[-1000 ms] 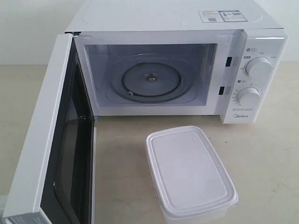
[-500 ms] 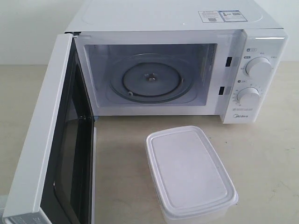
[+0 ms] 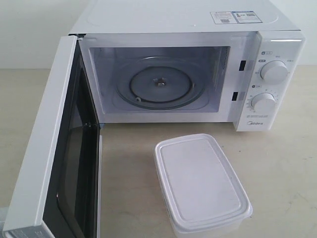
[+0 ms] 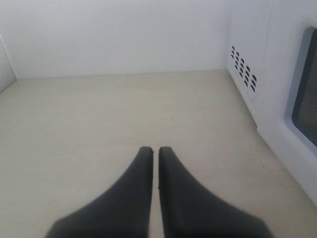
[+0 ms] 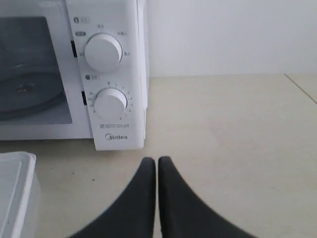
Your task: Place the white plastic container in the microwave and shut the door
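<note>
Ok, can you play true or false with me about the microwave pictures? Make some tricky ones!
1. The door of the microwave is open. True.
2. The white plastic container is inside the microwave. False: it sits on the table in front of it.
3. The microwave has two knobs. True.
4. The right fingers hold the container. False: they are shut on nothing, apart from it.

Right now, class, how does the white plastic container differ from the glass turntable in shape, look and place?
Shape: the white plastic container is a rounded rectangle; the glass turntable is round.
Look: the container is opaque milky white; the turntable is clear.
Place: the container stands on the table outside the microwave; the turntable lies inside it.
Both sit level.
</note>
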You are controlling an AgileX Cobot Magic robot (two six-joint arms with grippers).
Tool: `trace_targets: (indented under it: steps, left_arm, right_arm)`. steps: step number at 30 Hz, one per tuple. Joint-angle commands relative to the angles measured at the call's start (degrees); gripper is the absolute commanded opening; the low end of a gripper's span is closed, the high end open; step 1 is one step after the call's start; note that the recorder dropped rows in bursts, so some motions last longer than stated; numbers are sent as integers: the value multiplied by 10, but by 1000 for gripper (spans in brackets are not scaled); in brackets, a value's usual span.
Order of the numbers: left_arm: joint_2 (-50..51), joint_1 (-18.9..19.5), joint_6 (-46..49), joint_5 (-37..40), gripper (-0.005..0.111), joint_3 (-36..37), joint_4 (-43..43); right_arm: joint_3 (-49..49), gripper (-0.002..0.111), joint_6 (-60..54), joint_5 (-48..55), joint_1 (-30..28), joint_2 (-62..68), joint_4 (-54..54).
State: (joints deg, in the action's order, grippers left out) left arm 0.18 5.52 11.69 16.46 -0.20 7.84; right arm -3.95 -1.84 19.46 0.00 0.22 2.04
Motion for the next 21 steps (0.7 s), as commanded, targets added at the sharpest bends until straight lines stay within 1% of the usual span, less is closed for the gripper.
trace_targets:
  steps: [1, 9, 12, 13, 15, 17, 21]
  left_arm:
    - [-2, 0, -6, 0, 4, 2, 5]
    - [-2, 0, -6, 0, 4, 2, 5]
    - [-2, 0, -6, 0, 4, 2, 5]
    - [-2, 0, -6, 0, 4, 2, 5]
    - [-2, 0, -6, 0, 4, 2, 5]
    - [-2, 0, -6, 0, 4, 2, 5]
    - [-2, 0, -6, 0, 4, 2, 5]
  right_arm:
    - [-42, 0, 18, -6, -1, -2, 6]
    - [-177, 0, 18, -13, -1, -2, 7]
    - [-210, 0, 38, -30, -1, -2, 33]
    - [-213, 0, 39, -63, -1, -2, 36]
    - [-215, 0, 49, -179, -1, -2, 36]
    - [-234, 0, 49, -234, -1, 4, 36]
    - [-322, 0, 39, -205, -1, 101, 34]
